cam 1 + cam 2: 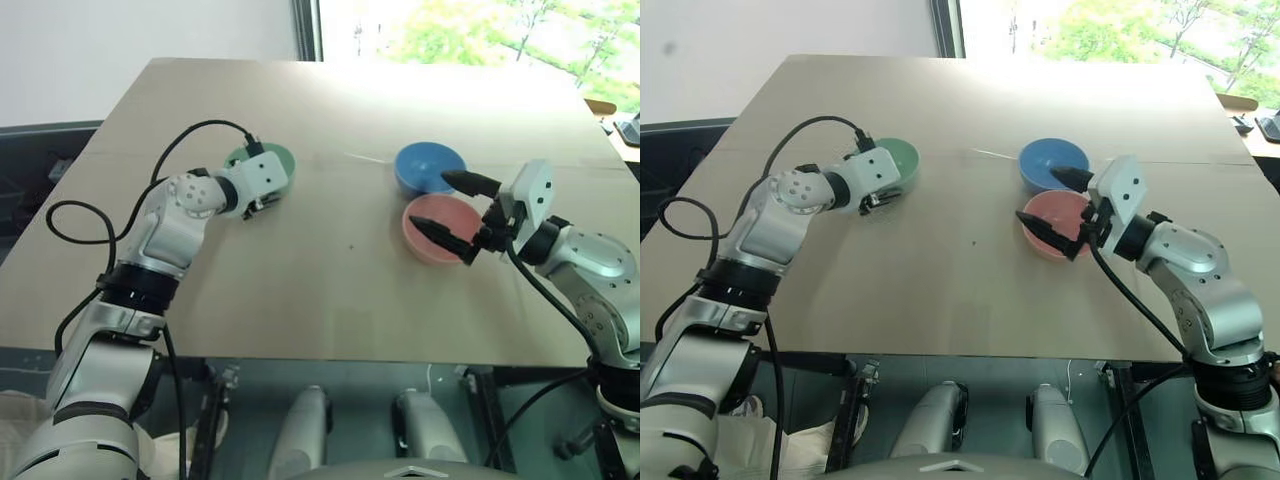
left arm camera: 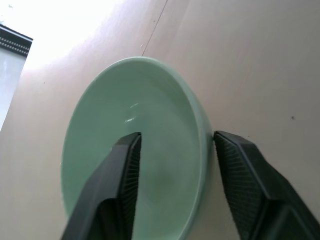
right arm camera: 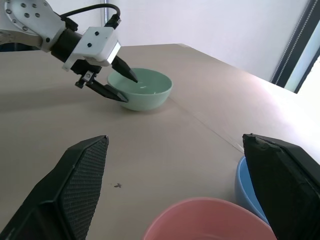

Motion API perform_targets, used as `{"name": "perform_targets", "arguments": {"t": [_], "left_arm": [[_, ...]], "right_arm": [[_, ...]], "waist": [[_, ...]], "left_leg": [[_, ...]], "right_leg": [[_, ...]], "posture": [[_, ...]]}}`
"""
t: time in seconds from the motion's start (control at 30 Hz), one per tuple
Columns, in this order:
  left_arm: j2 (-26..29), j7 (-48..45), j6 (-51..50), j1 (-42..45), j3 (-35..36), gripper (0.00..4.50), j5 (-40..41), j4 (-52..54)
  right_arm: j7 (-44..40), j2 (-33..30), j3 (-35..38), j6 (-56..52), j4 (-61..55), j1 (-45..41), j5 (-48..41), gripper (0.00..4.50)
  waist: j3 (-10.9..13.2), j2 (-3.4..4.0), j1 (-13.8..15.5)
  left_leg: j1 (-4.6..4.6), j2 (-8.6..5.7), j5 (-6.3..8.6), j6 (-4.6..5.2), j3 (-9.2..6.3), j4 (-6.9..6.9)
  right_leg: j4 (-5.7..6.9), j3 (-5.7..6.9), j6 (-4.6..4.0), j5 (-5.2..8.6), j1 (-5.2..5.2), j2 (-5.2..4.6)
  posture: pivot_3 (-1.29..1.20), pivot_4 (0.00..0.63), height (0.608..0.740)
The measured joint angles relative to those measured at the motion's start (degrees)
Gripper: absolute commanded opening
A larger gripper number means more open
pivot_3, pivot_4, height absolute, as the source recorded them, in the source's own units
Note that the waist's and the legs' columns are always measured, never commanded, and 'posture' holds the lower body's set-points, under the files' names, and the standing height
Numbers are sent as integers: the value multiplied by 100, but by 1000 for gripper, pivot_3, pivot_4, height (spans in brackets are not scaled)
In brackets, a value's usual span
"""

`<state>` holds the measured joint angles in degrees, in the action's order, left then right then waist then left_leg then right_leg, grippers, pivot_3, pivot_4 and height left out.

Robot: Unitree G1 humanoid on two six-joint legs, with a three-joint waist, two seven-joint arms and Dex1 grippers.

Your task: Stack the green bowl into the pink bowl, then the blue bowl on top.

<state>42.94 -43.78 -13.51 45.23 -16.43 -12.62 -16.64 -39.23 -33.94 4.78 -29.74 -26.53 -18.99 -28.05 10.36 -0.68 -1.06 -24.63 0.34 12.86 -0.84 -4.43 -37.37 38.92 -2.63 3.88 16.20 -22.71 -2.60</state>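
Green bowl sits upright on the tabletop, on the robot's left side, well apart from the other two bowls. Pink bowl and blue bowl stand just beside each other on the right side, blue farther from the robot; both are empty, and nothing is stacked yet.

Left gripper straddles the near rim of the green bowl: one finger inside the basin, the other outside the wall. The wrist view shows a wide gap between the inner finger and the rim, the outer finger close to the wall, so the jaws look partly closed but not yet clamped. Whether the outer pad already touches the wall I cannot tell for sure.

Right gripper hangs spread wide and empty above the pink bowl, near the blue one.

Step in hand, as I judge it: pinch the green rim, then lift and carry it across to the pink bowl.

Risks:
- A rim pinch on a smooth, curved wall could slip, so the bowl tips or drops on lift.
- If the fingers close off-centre, they may shove the bowl along the tabletop rather than grip it.
- The right gripper is parked over the target; carrying the green bowl in could collide with it or knock the pink and blue bowls.
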Motion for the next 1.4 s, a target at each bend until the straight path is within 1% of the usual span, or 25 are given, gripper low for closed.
{"name": "perform_targets", "arguments": {"t": [0.03,0.1,0.23,0.33,0.43,0.5,0.53,0.67,0.7,0.77,0.83,0.93,1.0,1.1,1.17,1.27,1.33,1.4], "left_arm": [[-22,-29,28,27,0,616,-22,-33],[-84,-95,34,72,0,68,-73,-99],[-167,-233,59,155,9,68,-55,-204],[-323,-544,-20,181,112,68,258,-196],[-406,-901,67,196,256,68,627,-151],[-554,-1333,347,242,314,68,1022,29],[-588,-1400,406,249,320,68,1086,62],[-1181,-2064,898,552,279,68,1620,82],[-1595,-2451,964,863,195,68,1860,-62],[-2111,-2899,1325,1245,48,68,2049,-358],[-2440,-3430,1728,1531,-75,68,2177,-729],[-2778,-3995,2163,1834,-215,68,2192,-1367],[-2942,-4308,2479,2029,-244,68,2180,-1810],[-3032,-4710,2854,2329,-353,68,2109,-2260],[-3077,-4769,3465,2488,-485,68,1823,-2705],[-3045,-4600,4262,2645,-675,68,1267,-3388],[-2975,-4543,4606,2741,-693,68,1009,-3689],[-2946,-4513,4795,2840,-690,68,914,-3842]], "right_arm": [[21,-17,23,0,-3,21,5,4500],[68,-36,47,0,-42,55,11,4500],[112,-65,73,0,-96,132,13,4500],[170,-118,146,0,-176,255,9,4500],[267,-188,460,-3,-320,543,-1,4500],[338,-298,915,-19,-622,1095,-52,4500],[339,-311,975,-25,-656,1173,-64,4500],[392,-357,1657,-140,-1255,2067,-263,4500],[429,-306,2091,-178,-1629,2744,-336,4500],[466,-84,2603,-221,-2004,3522,-424,4500],[491,64,2981,-237,-2297,4085,-503,4500],[560,235,3422,-228,-2671,4627,-646,4500],[623,346,3613,-198,-2855,4875,-717,4500],[733,446,3737,-118,-3069,5127,-780,4500],[830,513,3735,30,-3146,5335,-814,4500],[845,568,3716,272,-3160,5701,-818,4500],[820,619,3732,391,-3162,5895,-851,4500],[803,621,3781,447,-3160,5940,-888,4500]], "waist": [[0,0,3],[0,0,4],[0,0,3],[0,0,11],[0,-1,20],[0,-1,60],[0,-1,74],[-1,0,77],[-2,-1,119],[-5,3,130],[-7,5,89],[-9,9,-51],[-6,7,-114],[-7,8,-132],[-7,8,-113],[-5,5,-101],[-5,4,-103],[-5,4,-98]], "left_leg": [[0,0,0,0,0,-1],[1,0,0,0,-1,-1],[0,0,0,0,-1,-2],[-2,0,0,0,-2,-3],[-4,0,0,0,-3,-4],[-10,-2,0,0,-9,-5],[-10,-5,0,0,-10,-5],[-6,-7,-1,1,-8,-13],[-5,-5,0,1,-17,-16],[-2,-10,0,2,-13,-17],[5,-8,0,3,-5,-19],[31,-4,0,3,8,-11],[76,-1,1,3,8,1],[93,2,1,4,11,4],[92,0,1,4,10,1],[88,-1,1,4,8,1],[88,0,1,5,8,2],[87,0,1,5,7,1]], "right_leg": [[1,0,0,0,0,0],[3,0,0,0,0,0],[2,1,0,0,0,0],[2,2,0,0,0,0],[1,3,0,0,0,0],[-2,9,0,0,1,-3],[-3,11,0,0,3,-6],[3,9,1,0,8,-8],[0,17,1,0,15,-4],[0,14,1,0,21,-5],[0,6,1,0,24,-5],[7,-10,2,1,34,0],[0,-11,3,3,75,3],[-7,-15,3,5,95,6],[-8,-15,4,4,97,6],[-9,-14,4,4,95,6],[-10,-13,4,4,95,6],[-10,-13,4,4,95,5]], "posture": [[0,150,740],[0,150,740],[0,150,740],[0,150,740],[0,150,740],[0,150,740],[0,150,740],[0,150,740],[0,150,740],[0,150,740],[0,150,740],[0,150,740],[0,150,740],[0,150,740],[0,150,740],[0,150,740],[0,150,740],[0,150,740]]}}
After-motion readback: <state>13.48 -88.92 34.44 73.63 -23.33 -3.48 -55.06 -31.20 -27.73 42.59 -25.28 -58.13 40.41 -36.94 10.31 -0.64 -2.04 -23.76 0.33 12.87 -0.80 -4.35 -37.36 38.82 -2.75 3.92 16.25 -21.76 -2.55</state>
